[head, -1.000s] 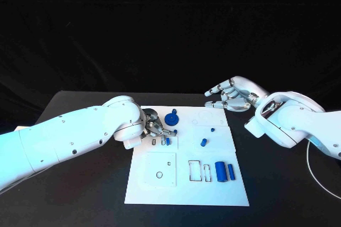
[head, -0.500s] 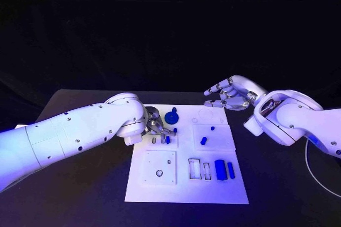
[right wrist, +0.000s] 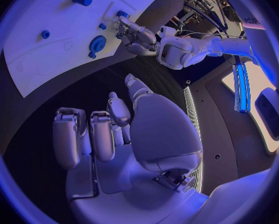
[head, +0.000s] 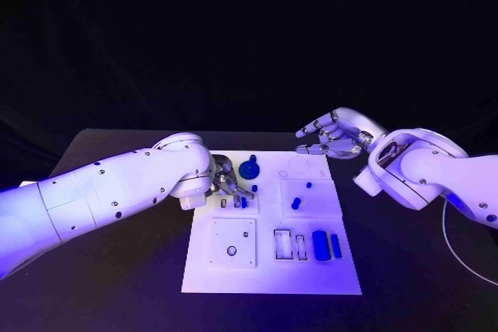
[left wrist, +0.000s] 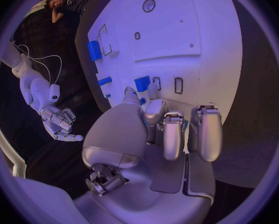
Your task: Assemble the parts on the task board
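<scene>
The white task board [head: 272,274] lies in the middle of the table. My left hand [head: 227,188] hovers over its upper left part, by a row of narrow slots. Thumb and a fingertip hover near a small blue block [left wrist: 141,83] standing beside the slots [left wrist: 178,84]; the same block [head: 243,200] shows at the fingertips. A blue gear-like part [head: 250,171] stands just beyond that hand. Two small blue pegs [head: 296,202] stand on the right square plate. Two blue cylinders [head: 326,245] lie lower right. My right hand [head: 332,139] hovers over the board's far right edge, fingers apart, holding nothing.
The black table [head: 124,274] has free room on both sides of the board. A square plate with holes [head: 232,247] sits lower left on the board. A thin white cable [head: 462,253] runs along the table at the right.
</scene>
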